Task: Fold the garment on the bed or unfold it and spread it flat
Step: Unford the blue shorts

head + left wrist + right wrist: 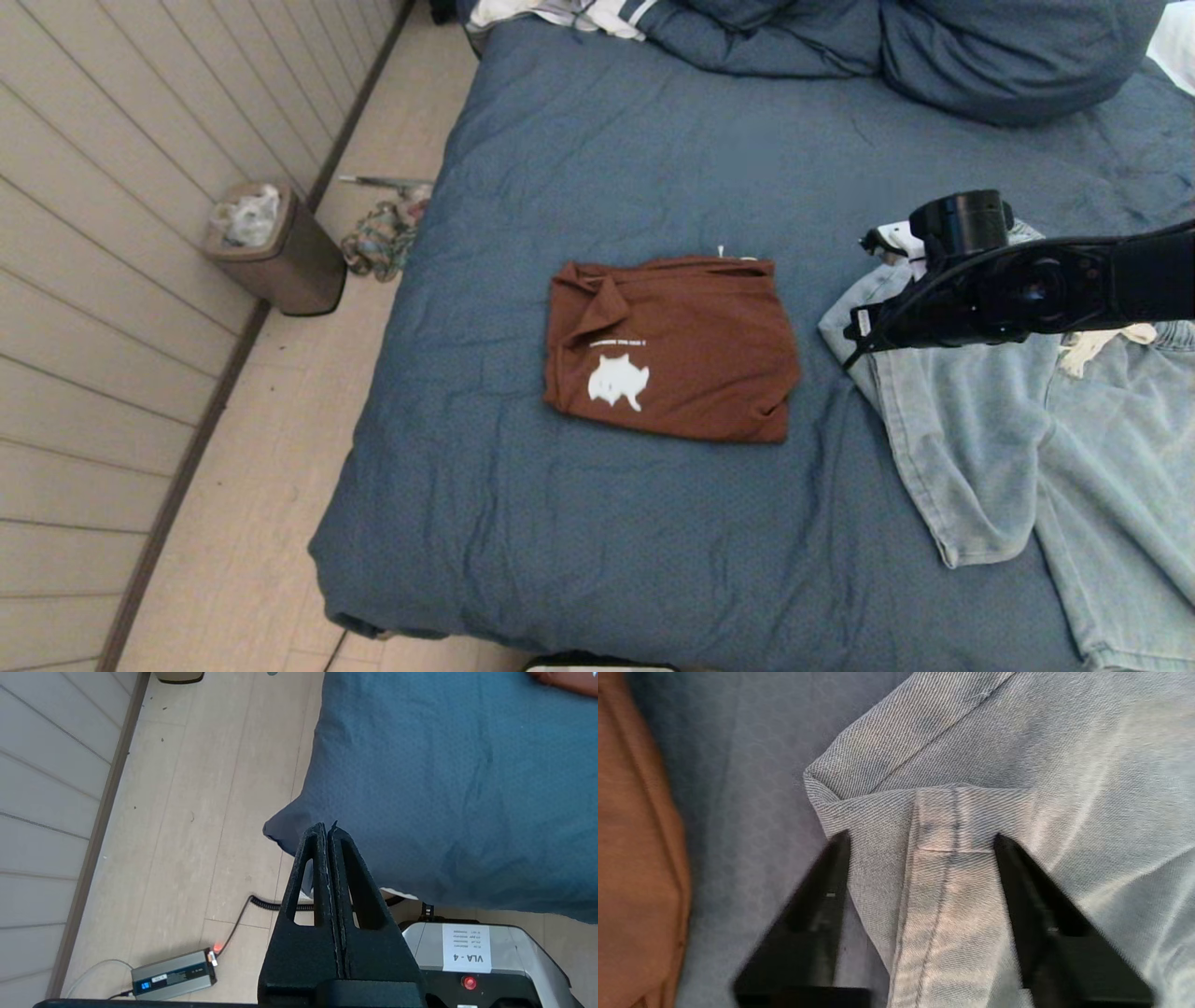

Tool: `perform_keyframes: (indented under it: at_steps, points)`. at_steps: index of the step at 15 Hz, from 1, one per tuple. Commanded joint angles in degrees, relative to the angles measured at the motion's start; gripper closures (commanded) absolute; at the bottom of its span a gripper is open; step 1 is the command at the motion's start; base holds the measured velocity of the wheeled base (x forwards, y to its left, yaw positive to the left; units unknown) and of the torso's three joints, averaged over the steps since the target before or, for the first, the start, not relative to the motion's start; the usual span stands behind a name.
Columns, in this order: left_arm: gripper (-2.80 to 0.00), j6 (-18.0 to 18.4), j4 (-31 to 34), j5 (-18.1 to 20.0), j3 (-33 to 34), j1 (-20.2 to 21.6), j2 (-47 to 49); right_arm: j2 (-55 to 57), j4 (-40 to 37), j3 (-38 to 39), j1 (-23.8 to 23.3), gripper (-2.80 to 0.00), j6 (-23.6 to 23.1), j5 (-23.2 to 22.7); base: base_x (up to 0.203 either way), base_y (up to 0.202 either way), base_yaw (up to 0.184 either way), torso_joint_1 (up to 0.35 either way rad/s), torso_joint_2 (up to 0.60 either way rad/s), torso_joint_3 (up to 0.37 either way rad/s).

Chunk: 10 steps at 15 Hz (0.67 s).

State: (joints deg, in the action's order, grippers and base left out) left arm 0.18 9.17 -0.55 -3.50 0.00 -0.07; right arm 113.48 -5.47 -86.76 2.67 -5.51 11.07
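Jeans (pixel 1017 765): soft, limp denim; you straddle the thick seamed corner.
Right gripper (pixel 920 840): spread wide, straddling that hem, nothing grasped.

Right tool (pixel 920 837) spread wide, straddling denim corner (pixel 943 812)

The right arm (pixel 1036 289) is matte black with a round cylindrical cap. Both grippers' fingers (pixel 327 872) are black, wedge-shaped with triangular cutouts. The grey base (pixel 472 952) carries a "VLA - 4" label and a red button.
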Motion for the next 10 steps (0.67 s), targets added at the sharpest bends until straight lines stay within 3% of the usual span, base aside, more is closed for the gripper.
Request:
perform_keyframes:
  at_steps: [1, 10]
  points:
    - [0.0, -0.01, 0.06, 0.01, -0.02, 0.01, 0.07, 2.38, -0.01, -1.16, -0.08, -2.8, 0.17, 0.09, 0.0, 0.0, 0.0, 0.0, 0.0, 0.0]
    - [0.0, -0.01, 0.06, 0.01, -0.02, 0.06, 0.07, 4.89, -0.33, -5.44, -3.51, -2.8, 0.32, 0.17, 0.0, 0.0, 0.0, 0.0, 0.0, 0.0]
